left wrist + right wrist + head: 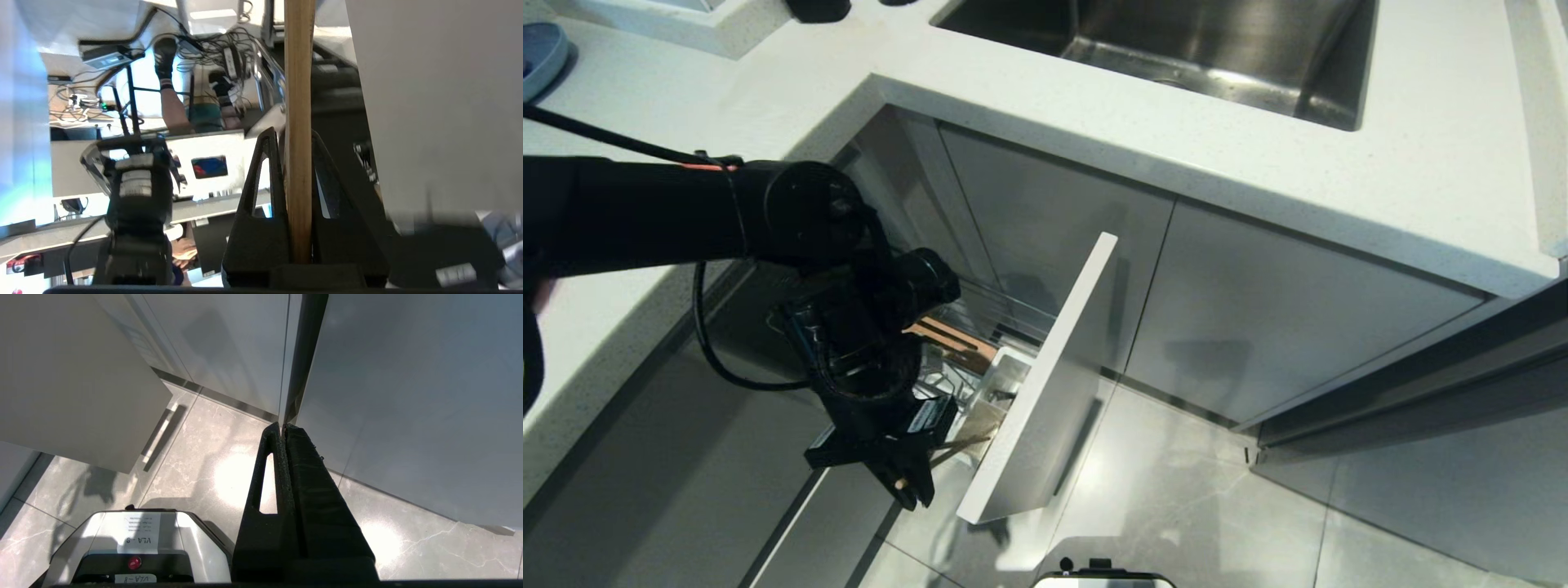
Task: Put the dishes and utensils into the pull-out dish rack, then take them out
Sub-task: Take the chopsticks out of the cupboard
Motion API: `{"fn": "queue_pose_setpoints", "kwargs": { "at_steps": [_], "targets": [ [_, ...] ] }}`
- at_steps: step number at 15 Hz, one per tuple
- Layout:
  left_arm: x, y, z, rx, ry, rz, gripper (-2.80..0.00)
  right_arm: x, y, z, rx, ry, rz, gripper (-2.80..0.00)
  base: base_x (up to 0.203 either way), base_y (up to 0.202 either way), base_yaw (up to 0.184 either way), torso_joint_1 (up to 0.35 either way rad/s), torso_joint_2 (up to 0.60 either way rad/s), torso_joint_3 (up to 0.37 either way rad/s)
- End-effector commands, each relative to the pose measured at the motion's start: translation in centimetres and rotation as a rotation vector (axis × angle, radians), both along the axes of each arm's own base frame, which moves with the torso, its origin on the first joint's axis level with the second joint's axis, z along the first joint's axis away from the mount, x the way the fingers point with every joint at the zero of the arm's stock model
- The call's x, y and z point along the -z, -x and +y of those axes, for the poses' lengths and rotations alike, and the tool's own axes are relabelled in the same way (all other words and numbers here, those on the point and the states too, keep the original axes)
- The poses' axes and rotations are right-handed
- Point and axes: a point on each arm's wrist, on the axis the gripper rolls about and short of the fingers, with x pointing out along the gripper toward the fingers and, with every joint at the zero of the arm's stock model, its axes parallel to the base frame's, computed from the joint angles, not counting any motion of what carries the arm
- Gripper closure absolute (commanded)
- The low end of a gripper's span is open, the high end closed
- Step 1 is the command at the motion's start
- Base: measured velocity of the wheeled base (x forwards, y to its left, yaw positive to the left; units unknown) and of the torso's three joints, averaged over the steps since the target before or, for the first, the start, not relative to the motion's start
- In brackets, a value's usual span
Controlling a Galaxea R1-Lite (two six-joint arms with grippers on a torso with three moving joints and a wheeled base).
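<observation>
This is a kitchen set inside a lab. A white stone countertop (1094,106) holds a steel sink (1209,49), with grey cabinet doors (1282,302) below and a tiled floor (1192,506). The left wrist view shows desks with many cables (220,49) behind.

Pale bare wood, smooth with fine grain, makes the chopsticks (298,122); matt black plastic, the left gripper (297,171). The pull-out dish rack (1045,384) has a smooth satin white front. Brushed steel sink (1176,49), speckled stone-like countertop (1339,163), glossy marbled floor tiles (204,465)
</observation>
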Motion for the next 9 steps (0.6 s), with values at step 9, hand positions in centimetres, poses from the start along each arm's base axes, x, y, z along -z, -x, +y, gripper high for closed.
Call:
{"fn": "queue_pose_setpoints", "kwargs": {
  "at_steps": [9],
  "targets": [
    [-4.4,4.5,1.3,0.034,0.040,-0.078,0.00,0.0,0.0,0.0,-0.001,0.000,0.002,0.00,0.000,0.000,0.000,0.000,0.00,0.000]
  ]
}}
